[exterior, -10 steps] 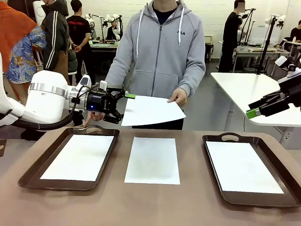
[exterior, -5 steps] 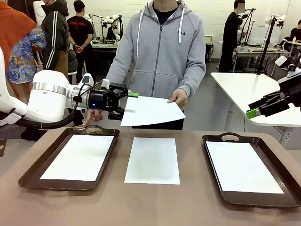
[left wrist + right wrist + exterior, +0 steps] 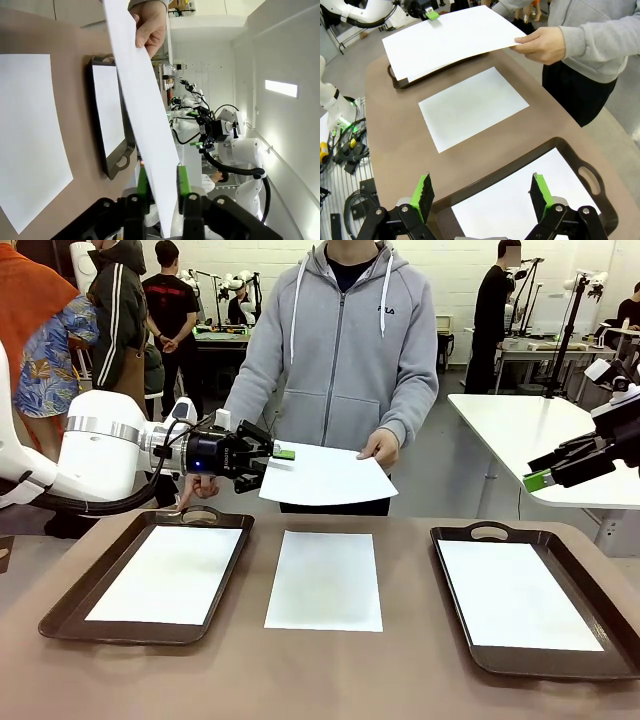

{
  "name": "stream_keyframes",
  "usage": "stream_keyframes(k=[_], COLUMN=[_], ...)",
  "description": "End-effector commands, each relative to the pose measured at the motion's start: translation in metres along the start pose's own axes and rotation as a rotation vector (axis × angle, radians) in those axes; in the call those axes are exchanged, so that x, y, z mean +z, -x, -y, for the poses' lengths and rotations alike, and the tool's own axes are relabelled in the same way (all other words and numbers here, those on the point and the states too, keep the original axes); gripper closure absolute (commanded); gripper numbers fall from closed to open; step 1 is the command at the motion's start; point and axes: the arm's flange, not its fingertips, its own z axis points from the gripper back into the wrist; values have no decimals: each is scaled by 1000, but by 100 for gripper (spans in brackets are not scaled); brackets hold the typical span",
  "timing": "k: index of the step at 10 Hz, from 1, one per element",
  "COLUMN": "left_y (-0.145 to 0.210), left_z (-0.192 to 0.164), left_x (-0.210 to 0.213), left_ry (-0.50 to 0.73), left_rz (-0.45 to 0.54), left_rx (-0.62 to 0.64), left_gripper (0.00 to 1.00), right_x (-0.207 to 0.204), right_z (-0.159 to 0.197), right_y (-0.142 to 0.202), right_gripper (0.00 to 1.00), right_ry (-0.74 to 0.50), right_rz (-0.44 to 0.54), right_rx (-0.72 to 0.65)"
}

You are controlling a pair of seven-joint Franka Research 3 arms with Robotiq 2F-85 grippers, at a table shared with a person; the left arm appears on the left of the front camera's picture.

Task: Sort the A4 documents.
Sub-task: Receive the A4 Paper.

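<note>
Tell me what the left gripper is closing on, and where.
The left gripper is closing on the raised A4 sheet at the edge nearest it; the person's hand holds the opposite edge.

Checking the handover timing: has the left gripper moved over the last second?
Yes. In the front view the left gripper has shifted toward picture right, farther from the left tray's handle, and is closing on the edge of the held sheet.

Place: robotics lab | Evidence: white robot arm [image 3: 100,445] at a brown table [image 3: 320,680]; workbench [image 3: 225,337] and equipment stands [image 3: 570,330] behind; people [image 3: 165,300] standing about; cable bundles [image 3: 347,145] beside the table; bare white walls [image 3: 450,265].
</note>
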Motion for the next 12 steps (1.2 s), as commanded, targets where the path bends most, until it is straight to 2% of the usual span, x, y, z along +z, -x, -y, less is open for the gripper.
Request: stream_keyframes(k=[1,2,3,7,9,10,12], left_y=[-1,-1,-1,-2,-1,-2,-2], left_z=[-5,-6,-6,-8,-2,-5,-5], left_x=[0,0,1,4,19,3,3], left_ry=[2,-3,-10,-20,-22,-14,-14], left_rz=[5,9,15,33,-9,15,15], left_rx=[-6,-4,-4,-6,63,8,8], left_gripper=[88,97,100,100,100,100,100], right_x=[0,0,0,0,0,0,0], right_z=[0,0,0,0,0,0,0], right_y=[0,0,0,0,0,0,0], right_gripper=[0,0,0,0,0,0,0], right_ry=[-1,-1,-1,-1,-1,-1,-1], right_rz=[1,1,1,1,1,1,1], right_rx=[2,2,2,2,2,2,2])
